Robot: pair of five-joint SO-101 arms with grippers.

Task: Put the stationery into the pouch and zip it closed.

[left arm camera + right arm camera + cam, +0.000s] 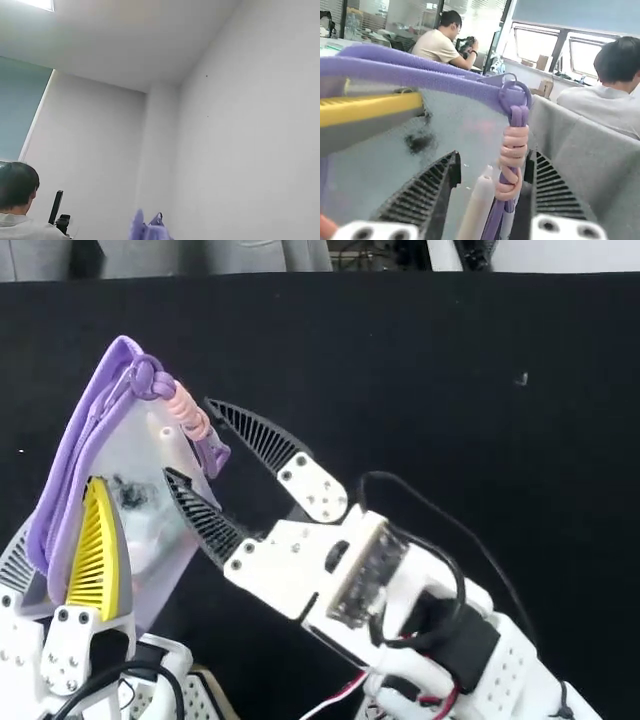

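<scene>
Right wrist view | right gripper (492,162) is gaping released, zip cord (512,150) running lengthwise between its jaws | left gripper (60,525) is clenching pouch (445,125) beyond.

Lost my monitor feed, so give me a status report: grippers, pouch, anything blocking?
Left gripper shut on translucent purple-trimmed pouch, held upright. Right gripper open, jaws straddling pink-and-purple braided zipper cord. Nothing blocking the cord.

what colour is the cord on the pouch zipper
The cord is purple with a pink wrap, clearest in the right wrist view.
</scene>
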